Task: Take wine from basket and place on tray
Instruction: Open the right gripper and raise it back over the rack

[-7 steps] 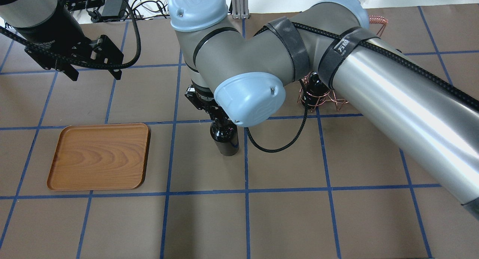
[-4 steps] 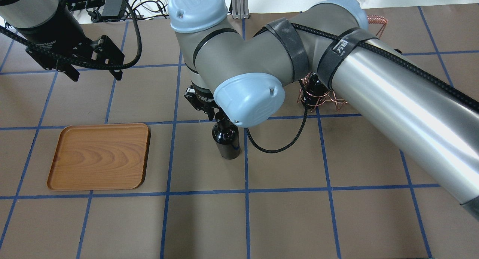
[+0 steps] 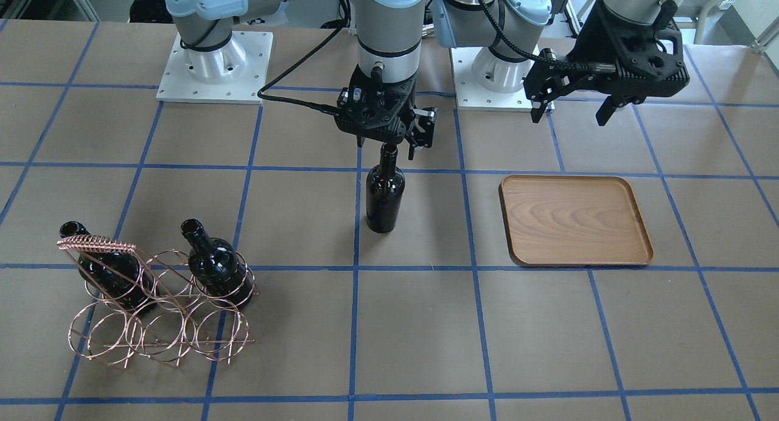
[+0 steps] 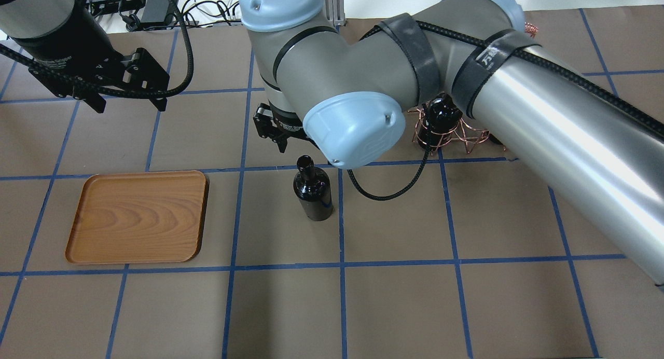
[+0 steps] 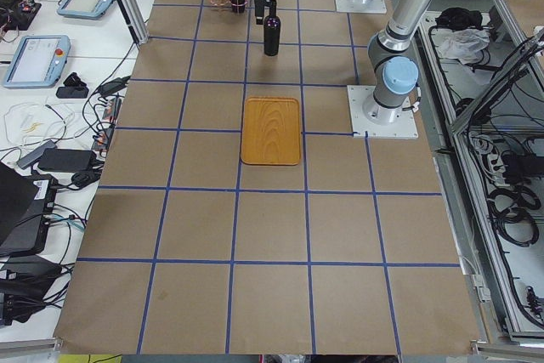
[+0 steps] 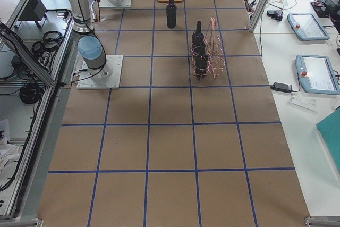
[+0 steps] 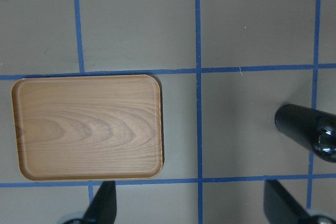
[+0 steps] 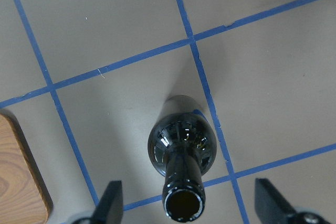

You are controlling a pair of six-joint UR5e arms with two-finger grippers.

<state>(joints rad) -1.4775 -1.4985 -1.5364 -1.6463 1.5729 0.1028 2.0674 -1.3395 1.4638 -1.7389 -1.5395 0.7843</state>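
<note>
Altogether there are three dark bottles, one basket (image 3: 158, 330), one tray (image 3: 575, 220) and two grippers. Two of the bottles (image 3: 109, 269) (image 3: 216, 263) sit in the far rings of the copper wire basket, at the left of the front-facing view. The third, the wine (image 3: 384, 196), stands upright on the brown table (image 3: 548, 348) near the middle, just beside a blue tape line. It is between basket and tray and well apart from both.

The right gripper (image 3: 389, 146) hangs straight over the wine. Its jaws are spread wide and grip nothing. In the right wrist view the open bottle mouth lies midway between the two fingers (image 8: 110, 203), clear of both. Whether the fingertips are level with the mouth or slightly above it is hard to tell.

The left gripper (image 3: 569, 114) hovers beyond the tray's far edge, its jaws also parted and holding nothing. The tray lies flat with nothing on it.
</note>
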